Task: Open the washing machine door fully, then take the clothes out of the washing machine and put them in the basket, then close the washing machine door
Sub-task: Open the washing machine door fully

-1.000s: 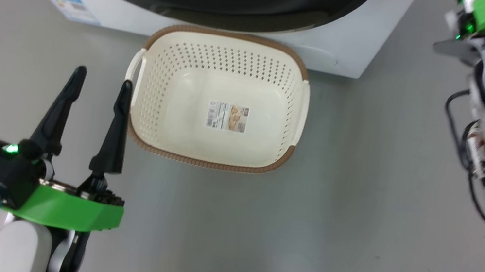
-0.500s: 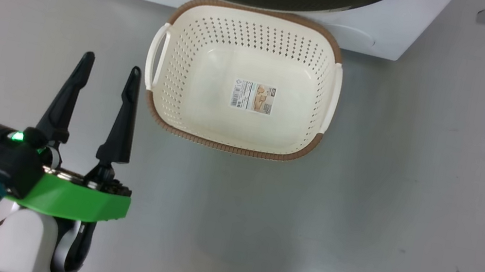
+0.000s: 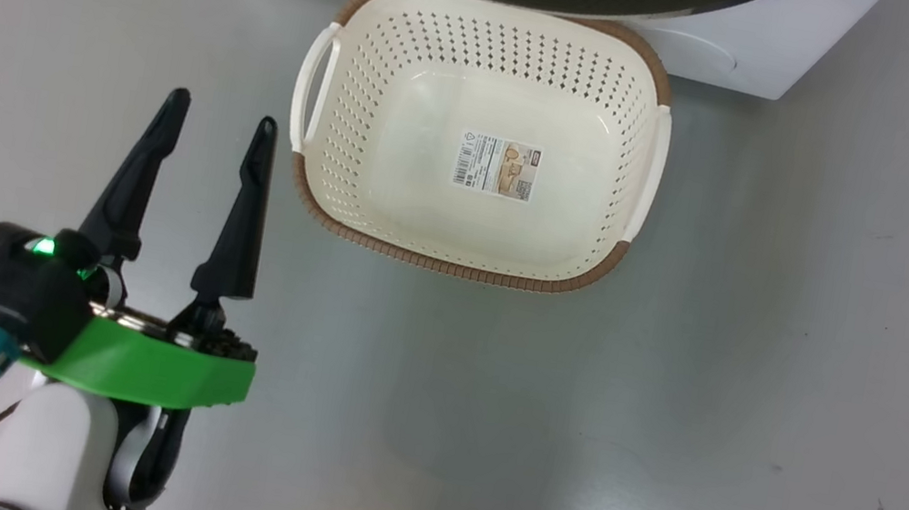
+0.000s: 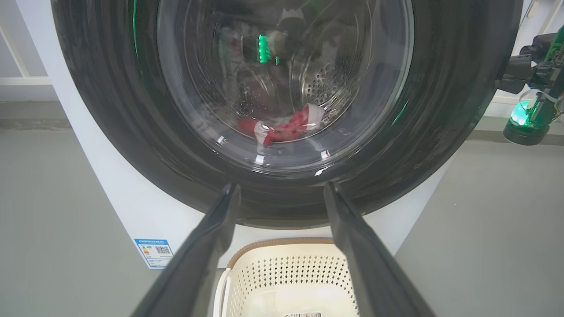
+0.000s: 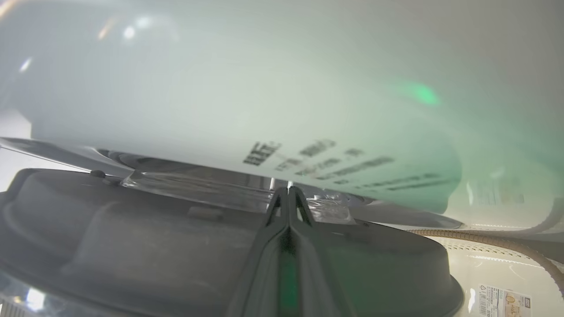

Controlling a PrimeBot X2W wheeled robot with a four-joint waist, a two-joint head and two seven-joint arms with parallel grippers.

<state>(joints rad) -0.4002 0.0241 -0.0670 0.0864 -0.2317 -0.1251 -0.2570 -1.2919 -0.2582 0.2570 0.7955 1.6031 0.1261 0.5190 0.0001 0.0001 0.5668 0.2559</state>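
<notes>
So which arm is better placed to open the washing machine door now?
Right. The right gripper, shut, has its tips at the edge of the washing machine door, which looks closed; the open left gripper hovers over the floor beside the basket.

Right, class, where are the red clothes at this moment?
In the left wrist view the clothes lie low in the drum, behind the glass of the door, above the basket.
</notes>
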